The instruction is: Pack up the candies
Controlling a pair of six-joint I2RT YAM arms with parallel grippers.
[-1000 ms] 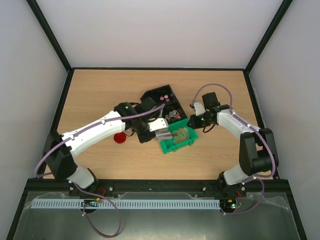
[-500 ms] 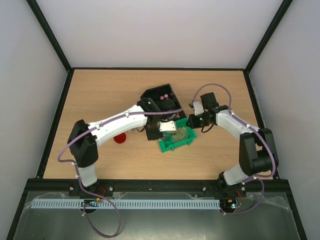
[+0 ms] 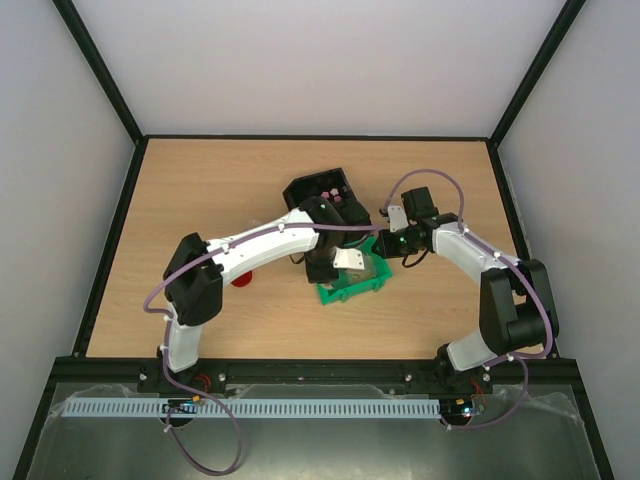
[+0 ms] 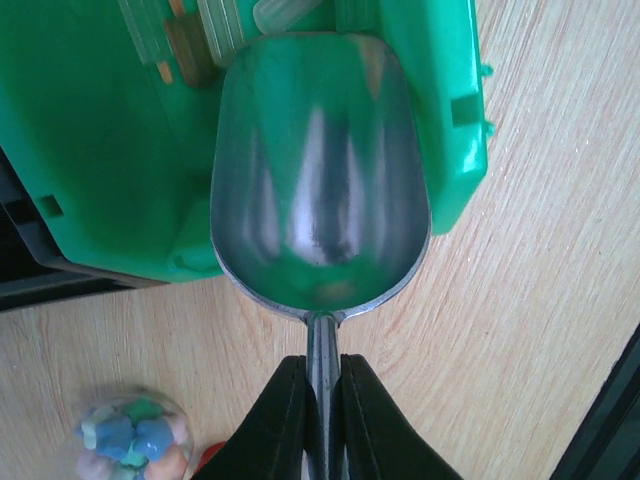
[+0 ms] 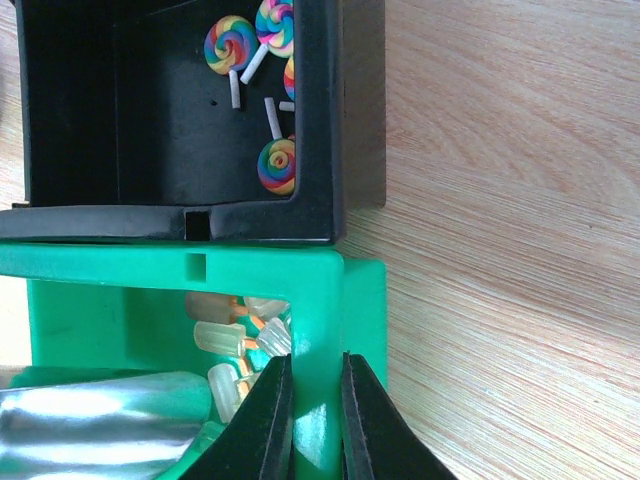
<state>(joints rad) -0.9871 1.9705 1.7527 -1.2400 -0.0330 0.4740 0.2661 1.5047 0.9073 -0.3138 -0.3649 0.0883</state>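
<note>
Candies [image 5: 222, 338] want a shallow dig, I'd say: left gripper [image 4: 322, 400] clamps the empty scoop [image 4: 320, 170], right gripper [image 5: 313, 400] pinches the green bin [image 5: 120, 262].

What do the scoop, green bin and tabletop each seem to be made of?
The scoop: likely polished metal, silvery with mirror-like green reflections. The green bin: probably moulded plastic, glossy, uniform colour, slotted walls. The tabletop: pale wood or wood-look laminate, showing grain lines.

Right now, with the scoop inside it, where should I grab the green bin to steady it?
Pinch the green bin by its thin upright wall at the corner, from above, one finger either side, as the right gripper does. That wall is narrow enough to straddle, and the corner lies clear of the scoop.
</note>
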